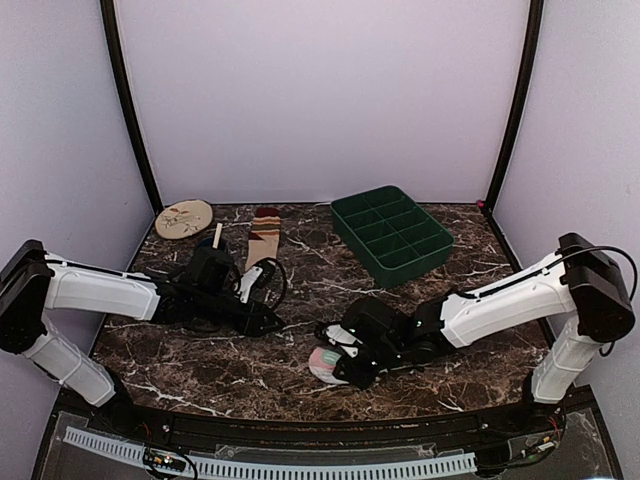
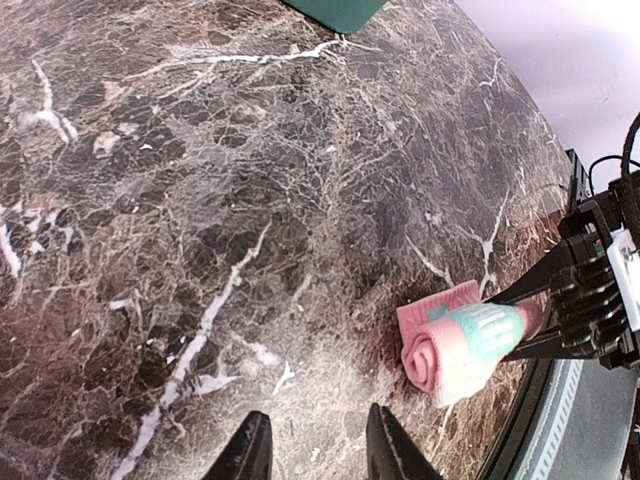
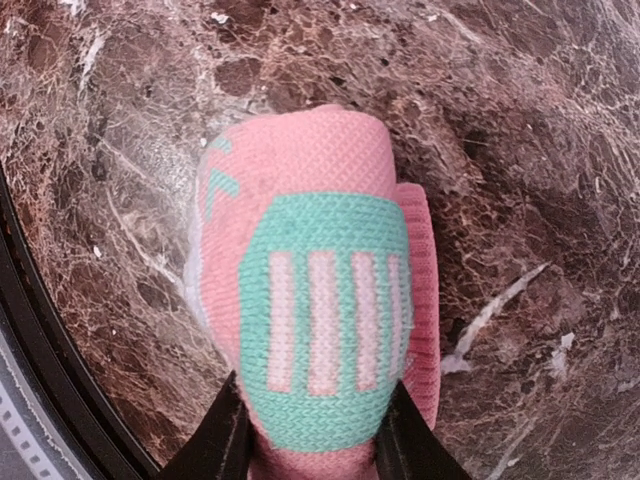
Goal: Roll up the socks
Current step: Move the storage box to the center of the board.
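The pink sock point(image 1: 322, 364) is wound into a short fat roll at the lower centre of the top view, close to the counter's point(image 1: 250, 372) near edge; the right claw point(image 1: 336, 358) pinches it from the right, a finger pressed against each side of the teal and white patch. In the right wrist view the roll's long axis runs straight up the frame, away from the claw, and the counter's black rim point(image 3: 65, 400) curves past just to its lower left. In the left wrist view the spiral end faces lower left and the roll lies on the marble. The left claw point(image 1: 272, 322) sits left of centre, apart from the roll, its fingers spread with nothing between them; bare marble lies between the two claws. The tan sock point(image 1: 264, 238) lies flat at the upper middle, its long axis running roughly up and down the frame with the striped end uppermost, between the plate point(image 1: 184, 217) and the green compartment tray point(image 1: 355, 243).
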`<action>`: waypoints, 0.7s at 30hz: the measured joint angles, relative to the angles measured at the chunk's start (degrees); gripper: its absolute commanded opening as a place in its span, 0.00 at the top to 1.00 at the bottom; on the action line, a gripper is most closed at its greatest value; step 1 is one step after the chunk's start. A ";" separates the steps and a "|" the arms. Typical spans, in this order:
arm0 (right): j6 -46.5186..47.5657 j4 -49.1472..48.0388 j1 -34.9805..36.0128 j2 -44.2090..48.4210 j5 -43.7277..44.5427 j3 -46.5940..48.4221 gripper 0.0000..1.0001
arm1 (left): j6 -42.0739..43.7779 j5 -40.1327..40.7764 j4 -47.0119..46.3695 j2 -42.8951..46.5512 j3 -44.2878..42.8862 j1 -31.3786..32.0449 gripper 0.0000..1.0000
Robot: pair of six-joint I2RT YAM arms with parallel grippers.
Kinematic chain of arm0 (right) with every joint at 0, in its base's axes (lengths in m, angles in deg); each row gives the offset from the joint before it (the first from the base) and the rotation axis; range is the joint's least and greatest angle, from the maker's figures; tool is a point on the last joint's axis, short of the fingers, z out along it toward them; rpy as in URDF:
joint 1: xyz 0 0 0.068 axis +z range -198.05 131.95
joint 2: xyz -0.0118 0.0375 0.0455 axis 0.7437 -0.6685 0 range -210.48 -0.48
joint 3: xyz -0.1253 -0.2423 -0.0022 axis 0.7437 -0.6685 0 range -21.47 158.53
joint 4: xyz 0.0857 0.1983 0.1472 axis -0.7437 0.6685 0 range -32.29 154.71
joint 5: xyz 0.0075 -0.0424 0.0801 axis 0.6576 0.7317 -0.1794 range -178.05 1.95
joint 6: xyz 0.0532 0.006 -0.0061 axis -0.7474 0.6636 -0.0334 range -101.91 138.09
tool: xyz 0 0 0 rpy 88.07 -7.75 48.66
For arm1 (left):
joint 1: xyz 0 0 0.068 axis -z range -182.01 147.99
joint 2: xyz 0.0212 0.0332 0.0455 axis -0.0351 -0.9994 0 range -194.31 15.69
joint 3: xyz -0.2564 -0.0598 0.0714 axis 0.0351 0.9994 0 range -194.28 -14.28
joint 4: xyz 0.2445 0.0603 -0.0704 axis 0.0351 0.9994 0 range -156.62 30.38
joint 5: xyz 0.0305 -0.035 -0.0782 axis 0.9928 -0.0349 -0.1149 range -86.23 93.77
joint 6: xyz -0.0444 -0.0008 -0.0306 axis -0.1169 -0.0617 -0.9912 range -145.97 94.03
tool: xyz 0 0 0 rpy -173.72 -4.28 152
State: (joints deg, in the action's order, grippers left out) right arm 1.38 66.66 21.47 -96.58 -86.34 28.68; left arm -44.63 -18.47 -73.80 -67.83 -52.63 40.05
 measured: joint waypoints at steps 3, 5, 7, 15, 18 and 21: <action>-0.28 2.36 -0.76 0.02 0.04 1.57 1.00 | -0.22 0.72 -0.26 0.87 0.66 0.00 0.65; -0.33 3.80 -1.31 0.02 0.11 2.86 1.00 | -0.28 0.92 -0.44 1.27 0.92 0.00 0.65; -0.33 4.96 -1.77 0.09 0.31 4.13 1.00 | -0.37 1.11 -0.48 1.49 1.07 0.00 0.65; -0.09 8.33 -4.33 1.11 1.11 8.33 1.00 | -0.55 1.75 -0.70 2.27 1.88 0.00 0.65; 0.15 9.49 -5.79 1.51 1.38 10.36 1.00 | -0.55 1.77 -0.76 2.40 1.95 0.00 0.65; 0.35 10.58 -7.63 2.12 1.75 12.50 1.00 | -0.55 1.79 -0.81 2.82 2.03 0.00 0.65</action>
State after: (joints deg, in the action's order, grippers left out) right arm 1.73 77.24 13.84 -94.46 -84.59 41.18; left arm -45.17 -16.68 -74.61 -65.01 -50.60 40.05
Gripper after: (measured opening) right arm 0.250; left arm 0.348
